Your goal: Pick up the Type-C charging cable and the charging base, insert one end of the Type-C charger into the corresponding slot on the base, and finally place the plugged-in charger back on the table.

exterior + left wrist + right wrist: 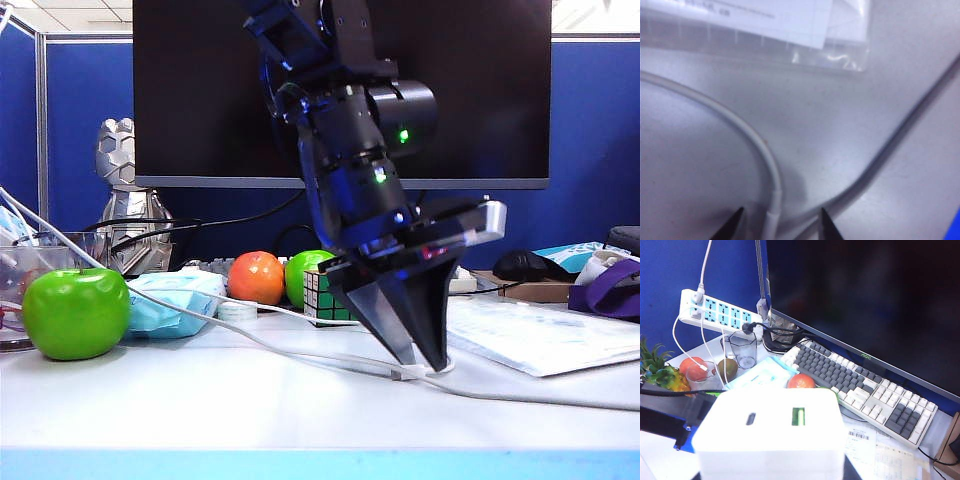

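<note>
The white surface [250, 410] carries everything, so I begin there and go down to the small parts.

The charging base [770, 432] is up in the air, pinched by the right gripper [771, 472], of which only dark corners show under the block. Its face with the two slots looks toward the wrist camera. I judge it a light, rigid block with smooth plastic walls. It can slip, so a hold on the two flat sides, away from the slot face, seems best.

The left gripper [418, 352] stands low over the middle of the surface, its fingers spread, the tips nearly on the surface.

The Type-C charging cable [752, 137] lies loose on the surface, curving in to end between those fingers. It is thin, soft and very light. Held by the cord it would bend and swing.

The plug [772, 217] is the smallest part but the stiff one. I would take hold there, on the short sleeve behind the tip.
</note>
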